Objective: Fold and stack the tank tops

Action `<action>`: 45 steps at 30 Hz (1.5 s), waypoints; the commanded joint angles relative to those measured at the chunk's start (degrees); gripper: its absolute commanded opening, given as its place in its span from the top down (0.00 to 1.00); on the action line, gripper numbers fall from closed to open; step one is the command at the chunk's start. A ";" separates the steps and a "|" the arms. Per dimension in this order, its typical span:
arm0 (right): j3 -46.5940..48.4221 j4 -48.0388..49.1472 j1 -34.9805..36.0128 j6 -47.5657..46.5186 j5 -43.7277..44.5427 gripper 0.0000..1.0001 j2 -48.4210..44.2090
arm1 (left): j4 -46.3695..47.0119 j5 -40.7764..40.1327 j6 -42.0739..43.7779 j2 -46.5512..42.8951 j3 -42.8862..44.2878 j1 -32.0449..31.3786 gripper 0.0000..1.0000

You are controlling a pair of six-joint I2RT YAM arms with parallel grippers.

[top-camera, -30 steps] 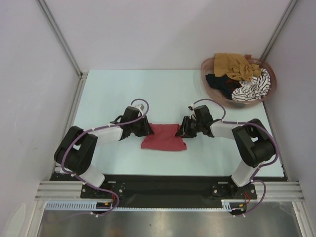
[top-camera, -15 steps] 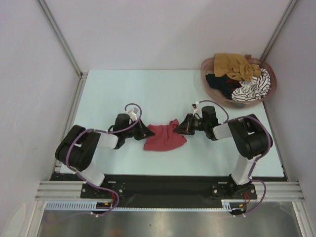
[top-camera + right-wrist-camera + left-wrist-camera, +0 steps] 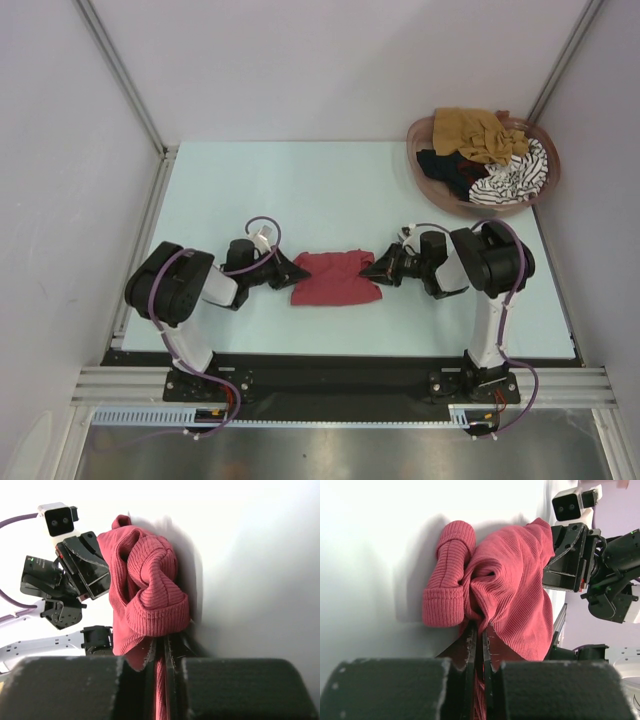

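Filling basket (image 3: 414, 140): mustard top (image 3: 475, 132), black top (image 3: 445, 168), striped top (image 3: 515, 175).

My dark red tank top (image 3: 335, 277), low in the middle of the top view, shows a fine ribbed knit in both wrist views. At the upper right, the pinkish-brown basket (image 3: 416, 140) holds a mustard-brown tank top (image 3: 478, 133), a black tank top (image 3: 445, 165) and a striped tank top (image 3: 515, 178) in black and white. The table (image 3: 330, 190) is pale blue-green, and my left arm (image 3: 170, 285) and right arm (image 3: 490, 258) are black and white with purple cables (image 3: 262, 222).
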 commanded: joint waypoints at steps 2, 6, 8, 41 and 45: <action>0.05 -5.09 0.05 -5.18 1.31 0.88 -2.69 | -5.40 -1.52 2.07 -2.36 -0.42 0.47 0.98; 0.40 -11.79 -0.48 -8.81 2.90 0.69 -5.59 | -8.85 -2.59 3.66 -4.22 -0.85 1.16 0.90; 0.14 -11.00 -1.27 -8.29 2.55 0.62 -5.68 | -8.68 -2.24 3.84 -3.96 -1.12 1.52 0.63; 29.23 -73.22 15.60 -32.72 55.54 0.31 -17.98 | -49.46 -31.77 15.00 -17.49 16.90 -7.79 0.33; 29.31 -74.45 17.27 -33.33 58.09 0.30 -19.30 | -51.04 -32.82 15.00 -19.07 17.33 -8.14 0.32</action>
